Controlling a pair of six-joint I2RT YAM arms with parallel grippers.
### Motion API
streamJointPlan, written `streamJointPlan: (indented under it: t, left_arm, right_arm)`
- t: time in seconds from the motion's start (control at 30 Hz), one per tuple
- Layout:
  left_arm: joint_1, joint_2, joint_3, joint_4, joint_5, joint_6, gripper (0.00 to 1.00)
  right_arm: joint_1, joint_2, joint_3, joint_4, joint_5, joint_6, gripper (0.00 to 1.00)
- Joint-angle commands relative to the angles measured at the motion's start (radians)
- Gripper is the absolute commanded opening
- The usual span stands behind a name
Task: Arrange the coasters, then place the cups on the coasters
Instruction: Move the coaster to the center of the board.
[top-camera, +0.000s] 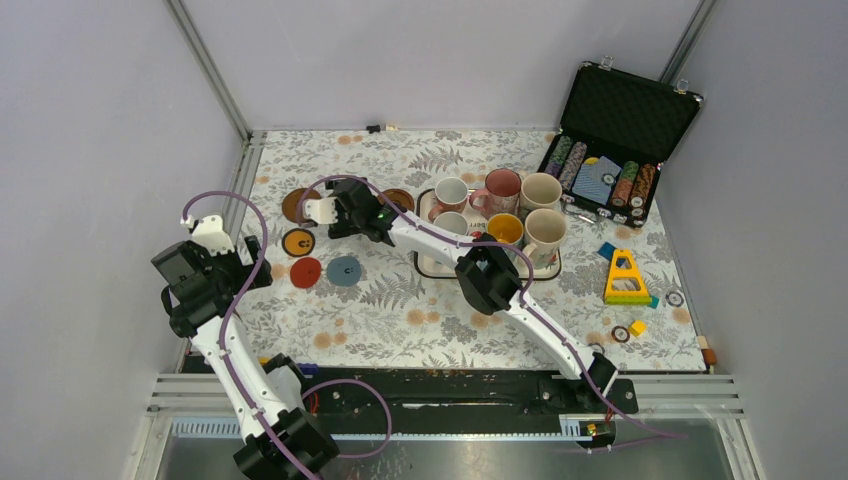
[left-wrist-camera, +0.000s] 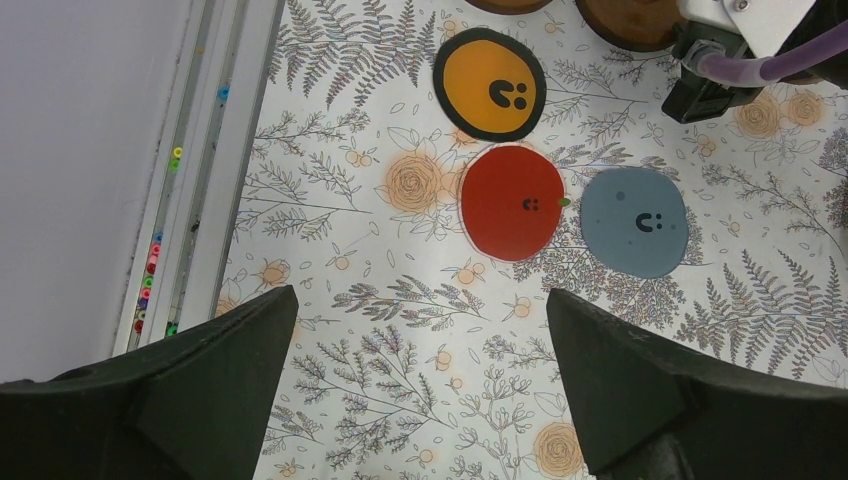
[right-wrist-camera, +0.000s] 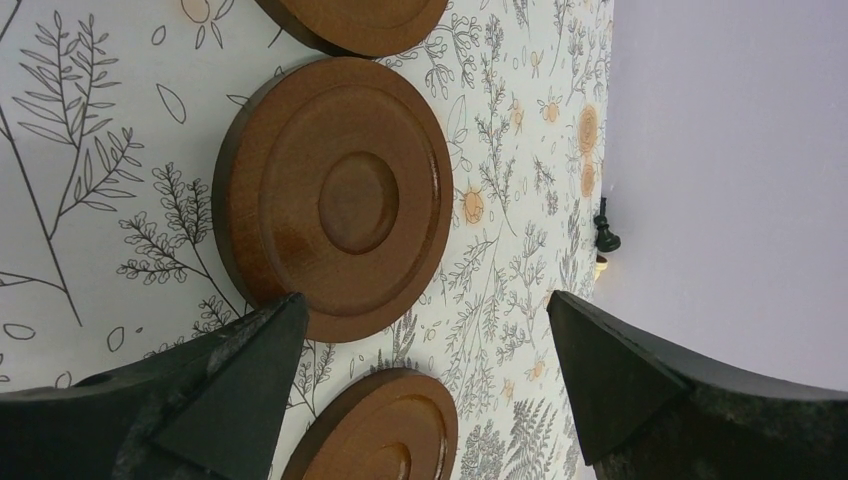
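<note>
Right wrist: right fingers (right-wrist-camera: 200, 400) spread wide over brown coaster (right-wrist-camera: 340, 195), probably to nudge it into line; left fingers (left-wrist-camera: 200, 390) wide, standing off near red coaster (left-wrist-camera: 512, 202); cups (top-camera: 500, 190) waiting on tray (top-camera: 425, 268).

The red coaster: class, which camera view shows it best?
The left wrist view: the red coaster lies whole, large and uncovered, its black mark visible. The top external view shows only a small red disc; the right wrist view shows brown coasters instead.

You see a turned wooden coaster (right-wrist-camera: 340, 195), smooth with a soft brown sheen. Your red coaster (left-wrist-camera: 512, 202) and grey-blue coaster (left-wrist-camera: 634, 221) look flat and matt, like the printed table cover (left-wrist-camera: 380, 330). The pink mug (top-camera: 500, 188) looks glazed.
</note>
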Motion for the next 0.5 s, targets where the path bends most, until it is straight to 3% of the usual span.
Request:
streamJointPlan:
  t: [0.0,0.47]
  left_arm:
    - [0.006,-0.006,0.005,0.051,0.031,-0.001,0.98]
    - [0.006,-0.009,0.008,0.049,0.028,-0.002,0.98]
  right_arm:
    - [-0.012,-0.002,0.003,-0.076,-0.010,-0.050,1.00]
    - [-0.040,-0.005,-0.006,-0.063,0.056,-0.078,1.00]
